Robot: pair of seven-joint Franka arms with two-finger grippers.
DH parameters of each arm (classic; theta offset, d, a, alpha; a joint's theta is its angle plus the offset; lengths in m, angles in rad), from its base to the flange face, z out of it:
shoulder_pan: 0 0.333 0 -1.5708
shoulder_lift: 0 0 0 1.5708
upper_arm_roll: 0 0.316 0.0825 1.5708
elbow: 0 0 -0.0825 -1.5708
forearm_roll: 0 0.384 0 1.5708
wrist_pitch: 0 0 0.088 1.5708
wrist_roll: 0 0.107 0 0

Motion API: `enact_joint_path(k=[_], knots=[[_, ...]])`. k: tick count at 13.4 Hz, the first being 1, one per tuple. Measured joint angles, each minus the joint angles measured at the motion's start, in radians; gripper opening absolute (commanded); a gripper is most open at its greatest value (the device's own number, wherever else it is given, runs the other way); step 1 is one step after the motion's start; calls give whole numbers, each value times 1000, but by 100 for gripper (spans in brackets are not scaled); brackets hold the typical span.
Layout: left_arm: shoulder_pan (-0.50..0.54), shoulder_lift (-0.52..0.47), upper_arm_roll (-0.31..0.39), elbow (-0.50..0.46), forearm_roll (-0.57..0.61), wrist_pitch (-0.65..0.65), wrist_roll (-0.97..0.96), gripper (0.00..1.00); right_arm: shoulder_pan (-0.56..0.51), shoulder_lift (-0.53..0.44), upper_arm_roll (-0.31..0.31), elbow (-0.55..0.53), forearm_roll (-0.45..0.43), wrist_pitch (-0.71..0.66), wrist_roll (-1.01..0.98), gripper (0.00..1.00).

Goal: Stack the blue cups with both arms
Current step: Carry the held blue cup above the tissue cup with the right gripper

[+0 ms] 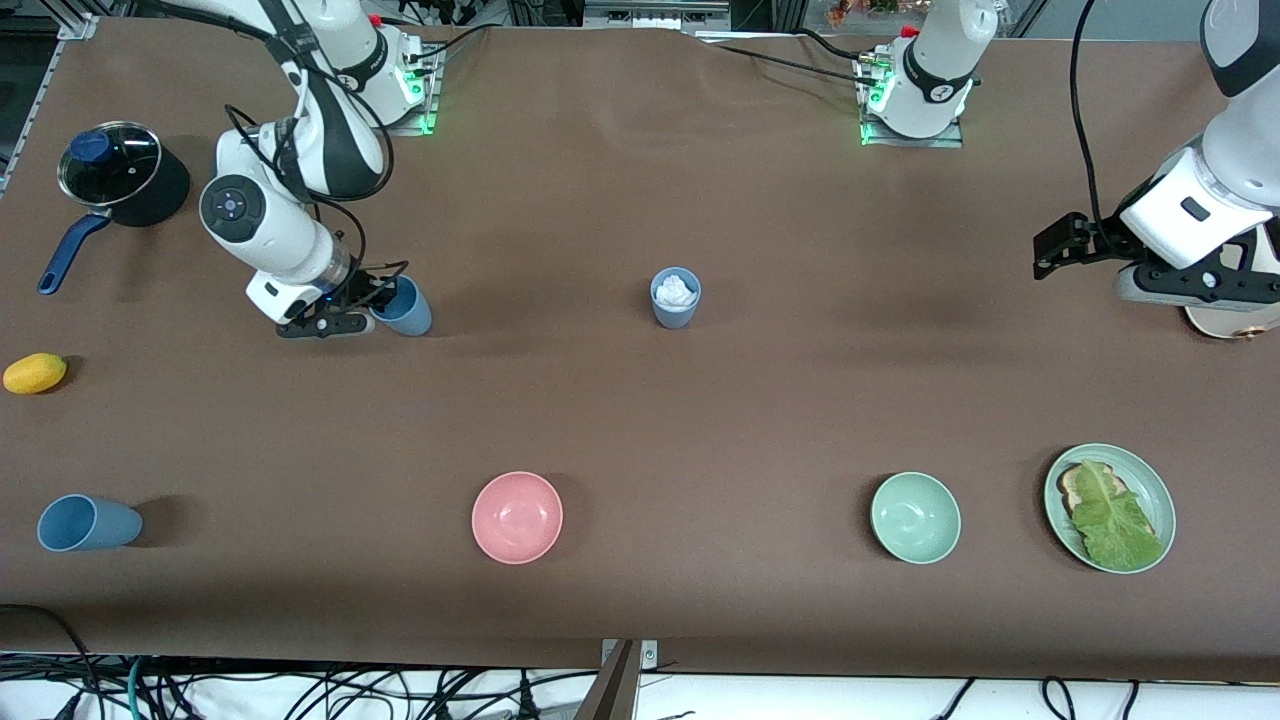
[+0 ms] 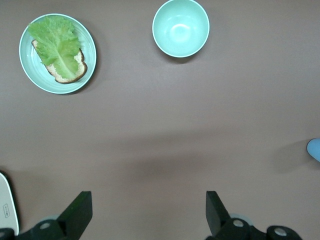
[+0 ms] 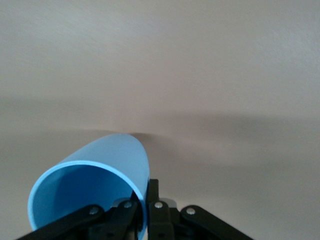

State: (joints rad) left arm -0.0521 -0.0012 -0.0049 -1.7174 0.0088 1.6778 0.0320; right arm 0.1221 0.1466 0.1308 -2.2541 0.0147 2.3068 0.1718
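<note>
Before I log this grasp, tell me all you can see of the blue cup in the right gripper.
The blue cup is a matte, handle-less tapered plastic tumbler. The right gripper is shut on its rim wall, one finger inside and one outside. It is tilted, open mouth toward the gripper, and looks empty. It sits low at the right arm's end of the table; whether it touches the cloth is unclear.

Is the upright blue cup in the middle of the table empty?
No, the upright blue cup has something white and crumpled inside, showing above its rim in the front view.

A brown table point(image 1: 640, 420) fills the front view, evenly lit; at six o'clock, tangled cables point(image 1: 300, 690) lie on a white floor point(image 1: 850, 700).
</note>
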Motion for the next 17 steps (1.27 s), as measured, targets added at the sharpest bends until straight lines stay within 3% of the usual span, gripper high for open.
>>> enact_joint_path(k=[3, 7, 11, 17], knots=[[0, -10, 1, -4, 0, -8, 0, 100, 2, 9, 122, 199, 3, -185, 183, 0], [0, -15, 2, -4, 0, -10, -3, 100, 46, 104, 285, 377, 5, -221, 494, 0], [0, -15, 2, -4, 0, -14, -3, 100, 212, 243, 296, 558, -8, -242, 733, 0], [0, -15, 2, -4, 0, -14, -3, 100, 353, 387, 295, 753, -75, -308, 969, 0]])
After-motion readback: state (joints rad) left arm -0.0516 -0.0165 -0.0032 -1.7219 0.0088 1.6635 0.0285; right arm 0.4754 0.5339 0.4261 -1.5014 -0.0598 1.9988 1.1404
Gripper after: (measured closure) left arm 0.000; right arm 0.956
